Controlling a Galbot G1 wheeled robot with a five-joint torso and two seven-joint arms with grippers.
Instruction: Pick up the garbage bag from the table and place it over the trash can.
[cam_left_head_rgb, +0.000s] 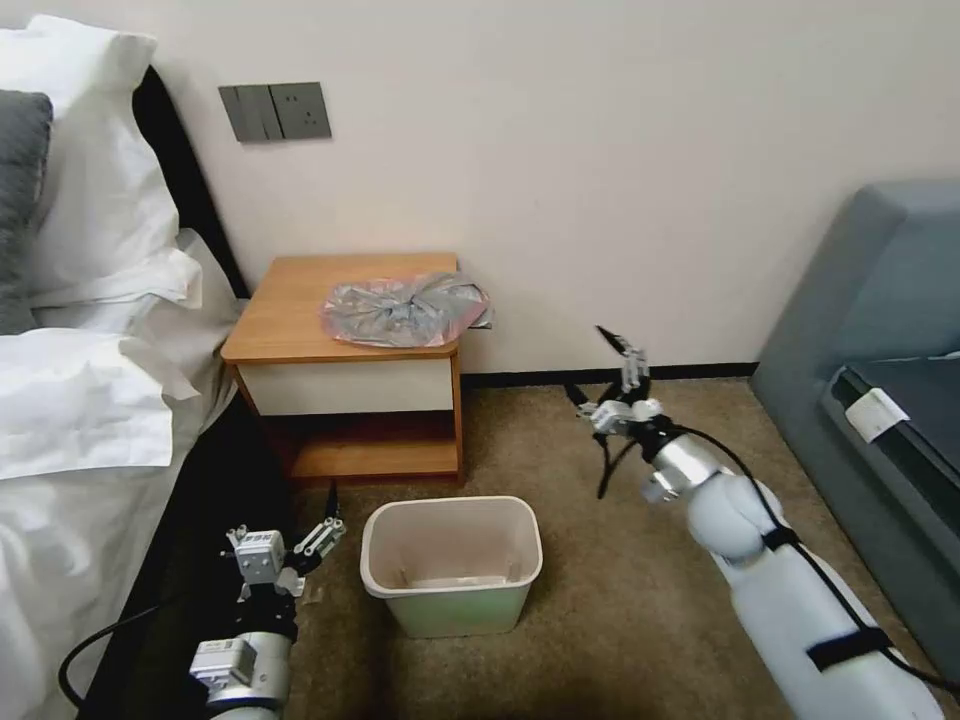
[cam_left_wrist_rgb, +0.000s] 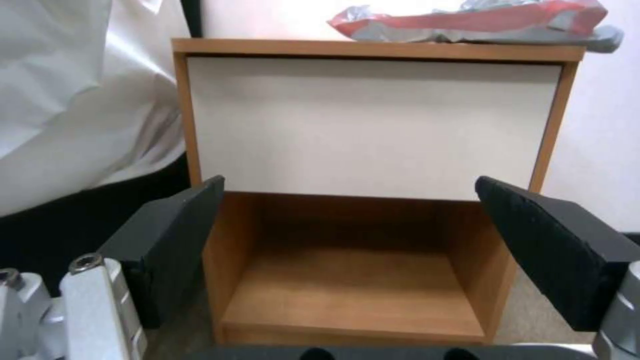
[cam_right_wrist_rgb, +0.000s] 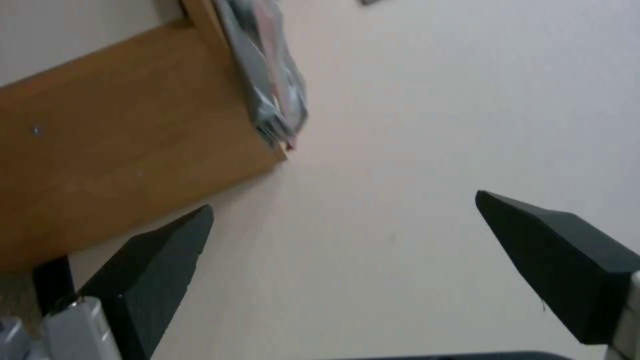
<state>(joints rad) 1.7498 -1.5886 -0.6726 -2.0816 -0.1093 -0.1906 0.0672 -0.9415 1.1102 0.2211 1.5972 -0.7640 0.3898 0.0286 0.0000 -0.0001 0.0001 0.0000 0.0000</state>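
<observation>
- Garbage bag (cam_left_head_rgb: 407, 309) lies crumpled on counter (cam_left_head_rgb: 290, 310), up and left of right end effector (cam_left_head_rgb: 594, 367), fingers apart.
- Left end effector (cam_left_head_rgb: 305, 525) spread open, just beside trash can (cam_left_head_rgb: 452, 566).

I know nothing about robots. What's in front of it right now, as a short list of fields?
garbage bag: crumpled on the table, overhanging its right edge
table: nightstand beside the bed
trash can: on the carpet before the table, unlined
left gripper: open, low, left of the trash can
right gripper: open, raised right of the table, holding nothing
</observation>
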